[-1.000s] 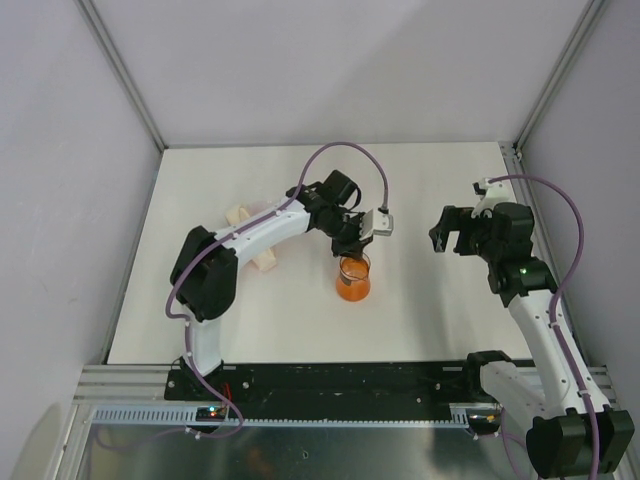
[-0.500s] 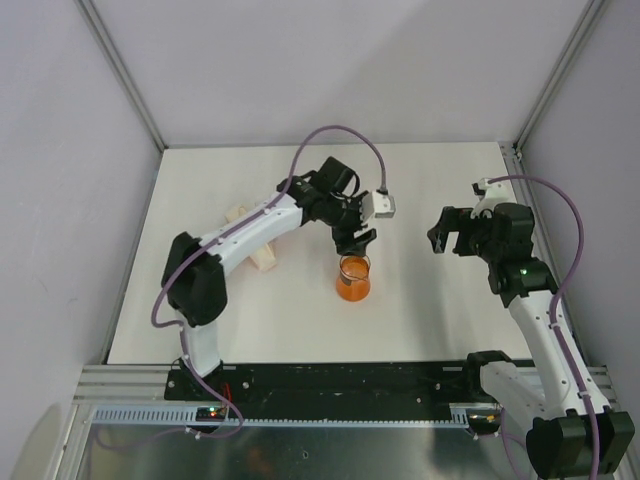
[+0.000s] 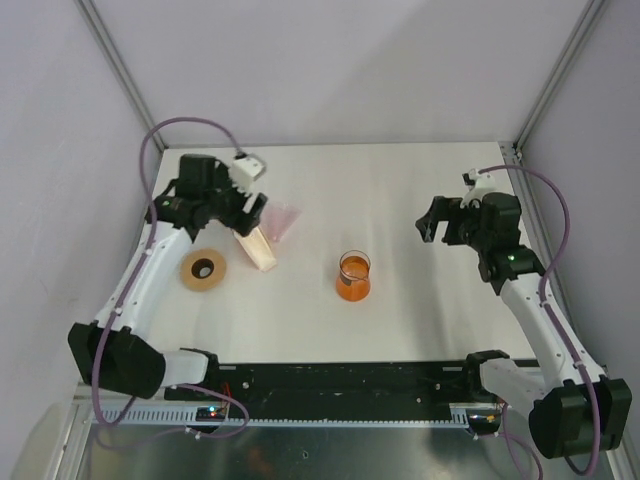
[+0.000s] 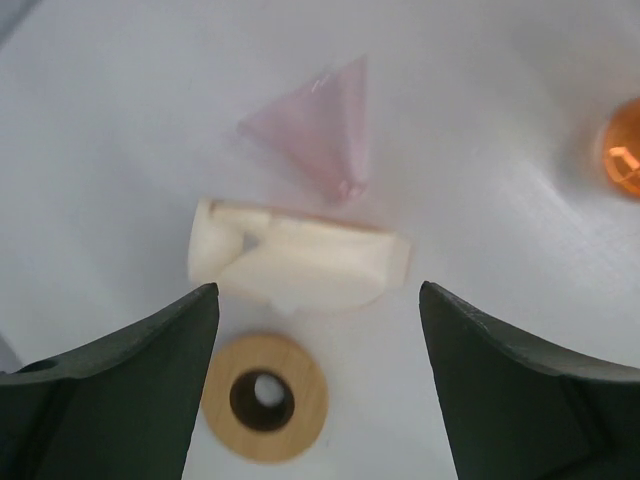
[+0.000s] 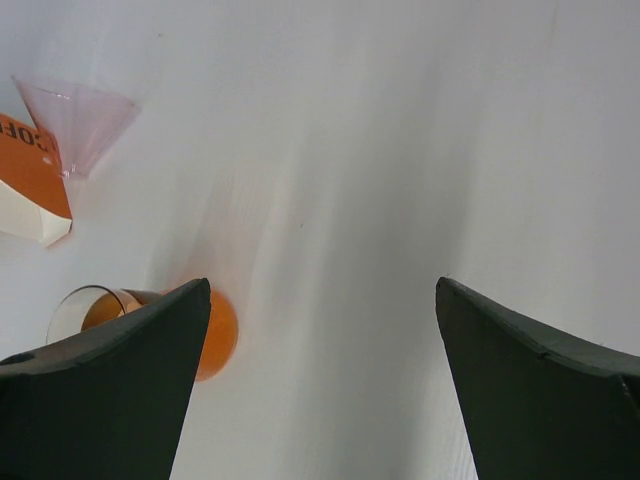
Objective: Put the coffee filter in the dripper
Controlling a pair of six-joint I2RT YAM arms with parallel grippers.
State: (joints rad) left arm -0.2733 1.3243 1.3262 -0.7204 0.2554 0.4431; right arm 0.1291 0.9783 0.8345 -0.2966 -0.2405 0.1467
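One each: dripper, beaker, ring, seemingly stack.

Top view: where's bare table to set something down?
Free: far centre of the table between the dripper and right gripper; near strip in front of the beaker. Crowded: left side, where dripper, filter stack and wooden ring cluster by the left gripper.

I see a translucent pink dripper, a cream filter stack, a tan wooden ring with a dark hole, an orange-tinted beaker, a white table

Orange beaker — blurred, cut off by the right edge.
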